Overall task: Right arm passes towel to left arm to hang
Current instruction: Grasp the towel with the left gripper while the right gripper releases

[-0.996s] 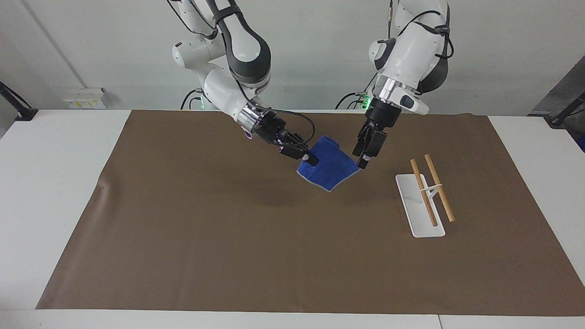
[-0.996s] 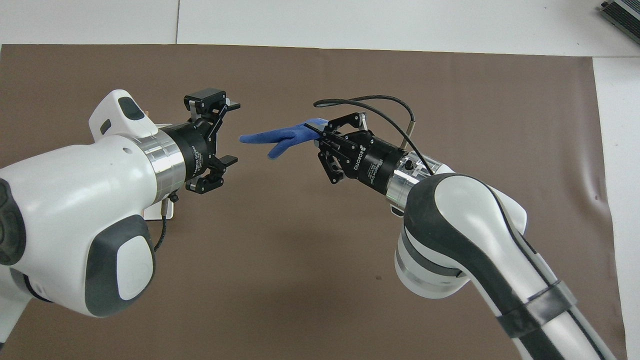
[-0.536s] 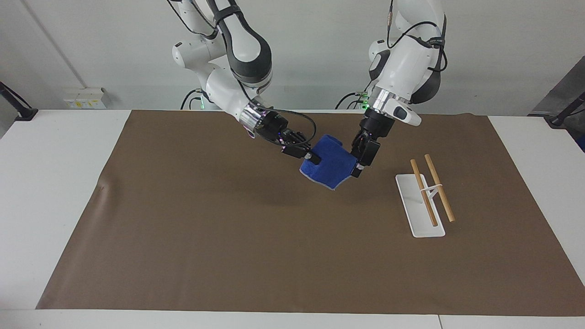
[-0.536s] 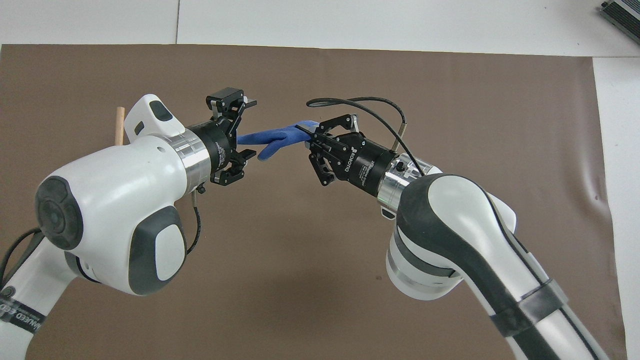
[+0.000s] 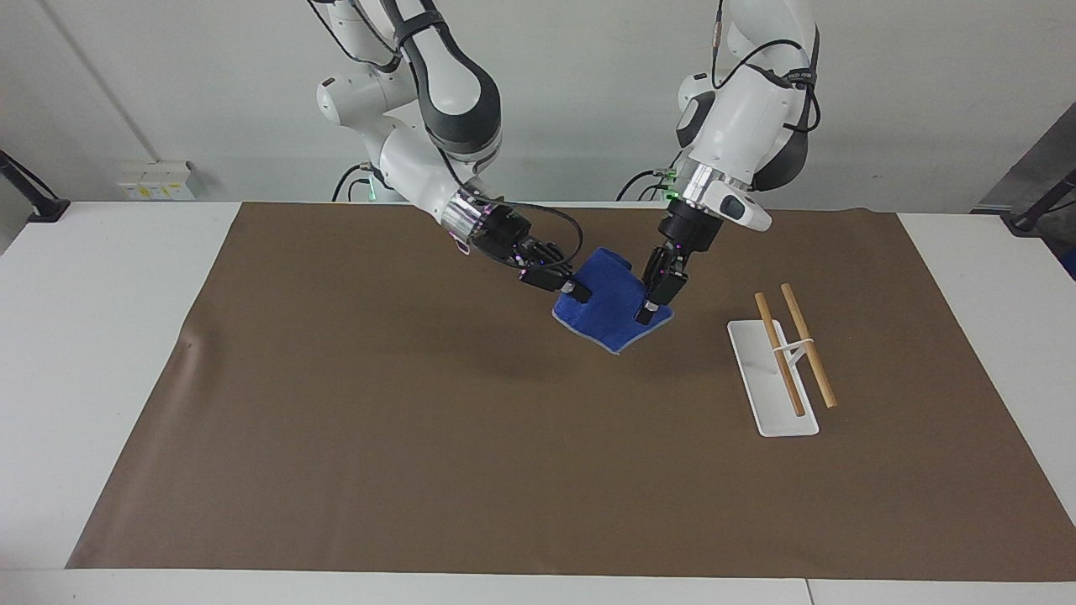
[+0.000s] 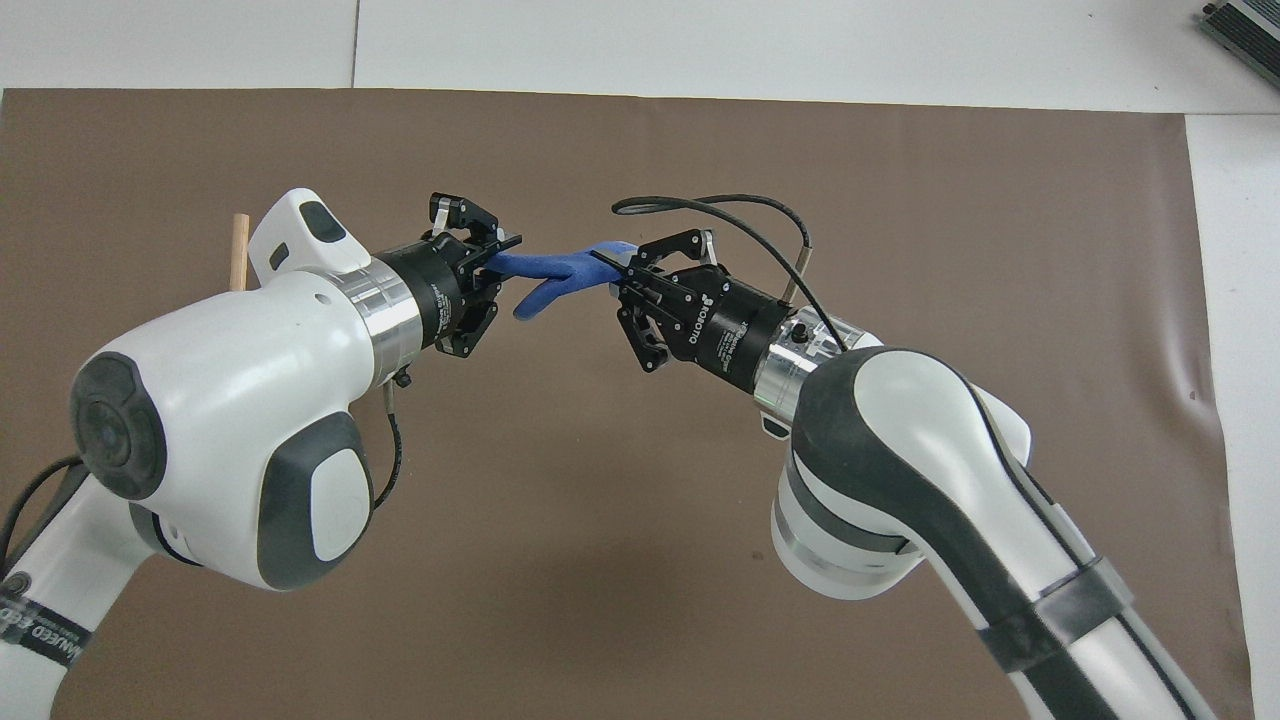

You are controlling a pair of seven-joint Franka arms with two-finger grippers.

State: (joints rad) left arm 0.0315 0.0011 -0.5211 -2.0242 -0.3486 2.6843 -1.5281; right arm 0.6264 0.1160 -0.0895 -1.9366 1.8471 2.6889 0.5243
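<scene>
Both grippers are now at the towel (image 5: 612, 309): the left gripper (image 5: 649, 304), spread a moment ago, is still closing its jaws at the towel's 3 o'clock edge, the right gripper (image 5: 573, 291) clamps the 9 o'clock edge, so the handover is not yet ready for release.

High facing view across the table (image 5: 84, 336), steep overhead view from the robots' end, both sharing mat (image 5: 420, 462).

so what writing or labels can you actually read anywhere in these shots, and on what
"ROBOTIQ", white letters on the black body of the right gripper, which holds the small bright blue towel.
White lettering on the black band near the white left arm's base: partly cut off, not readable for certain.
Small print on the black body of the left gripper: too small to read.
Nothing else readable.
</scene>
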